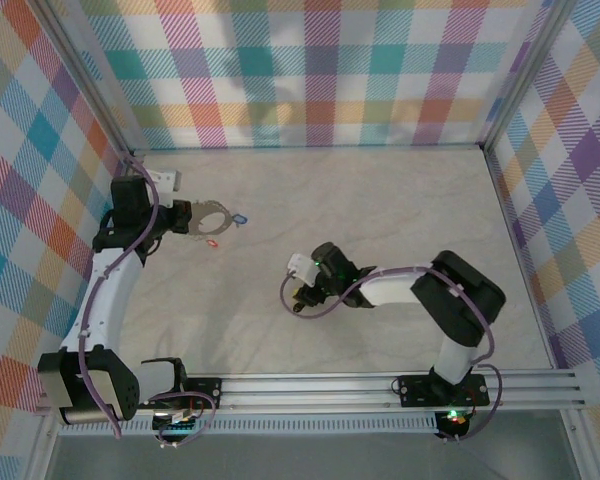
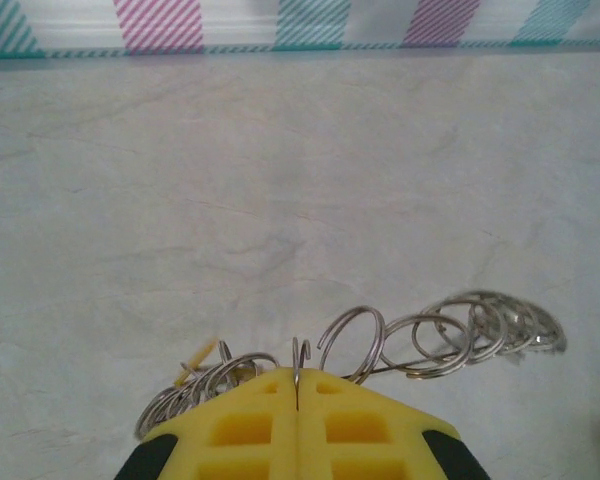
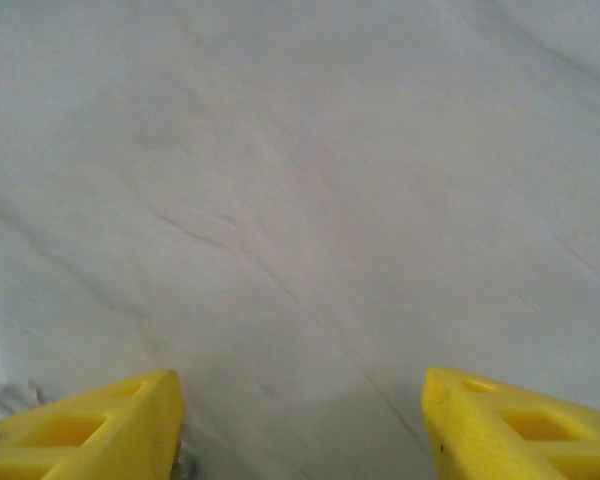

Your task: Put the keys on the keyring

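In the top view my left gripper [image 1: 185, 217] is at the far left, shut on the silver keyring [image 1: 213, 217]. A blue-tagged key [image 1: 242, 216] lies at the ring's right end and a red-tagged key [image 1: 213, 241] just in front of it. In the left wrist view the yellow fingertips of the left gripper [image 2: 298, 378] pinch the keyring's thin wire [image 2: 301, 352]. Small silver loops [image 2: 450, 338] fan out to the right, and a yellow tag [image 2: 196, 361] sits among loops on the left. My right gripper [image 1: 298, 296] is open low over the mid-table; in its wrist view the right gripper [image 3: 300, 430] has only bare table between its fingers.
The table [image 1: 380, 210] is a pale marbled sheet walled by plaid panels on three sides. A metal rail [image 1: 380, 385] runs along the near edge by the arm bases. A small silvery bit [image 3: 185, 465] shows beside the right gripper's left finger; what it is I cannot tell.
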